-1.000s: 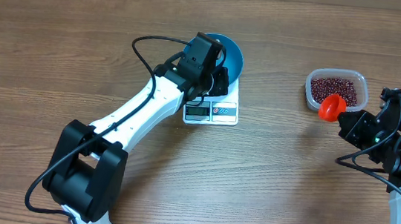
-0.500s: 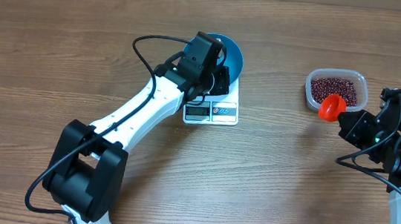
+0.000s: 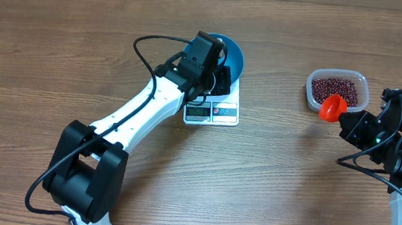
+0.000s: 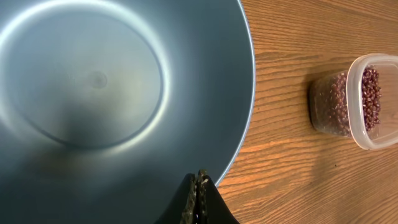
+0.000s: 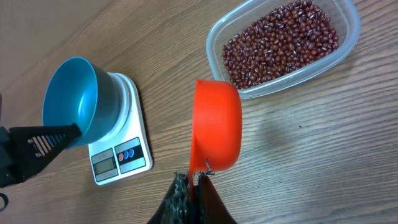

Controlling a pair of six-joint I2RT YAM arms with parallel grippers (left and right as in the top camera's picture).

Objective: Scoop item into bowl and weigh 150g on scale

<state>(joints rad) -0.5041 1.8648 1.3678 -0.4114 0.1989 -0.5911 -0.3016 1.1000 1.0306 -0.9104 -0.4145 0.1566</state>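
The jaws of the left gripper (image 4: 198, 185) are seen pressed together at the near rim of the blue bowl (image 4: 93, 81). Whether the rim is pinched between them cannot be told. The jaws of the right gripper (image 5: 191, 182) are closed on the handle of a red scoop (image 5: 217, 127), which is held just beside a clear tub (image 5: 356, 25).

The beans (image 5: 280, 43) are heaped in that tub. None are seen in the bowl, whose inside is shown bare most clearly by the left wrist view. That view also catches the tub (image 4: 354, 134) off to the right, with beans (image 4: 339, 102) visible through its wall.

The scale (image 5: 121, 155) is hidden in that view. In the right wrist view it is shown under the bowl (image 5: 71, 93), with its grey display and three small buttons on the near edge; no reading can be made out.

From overhead, the bowl (image 3: 231, 56) and scale (image 3: 219, 113) are seen at mid-table, well apart from the tub (image 3: 364, 88) on the right, with the scoop (image 3: 332, 106) at the tub's near edge.

Everything is carried on a brown wood-grain tabletop (image 3: 291, 182). A black cable (image 3: 144, 47) is looped above the left arm.
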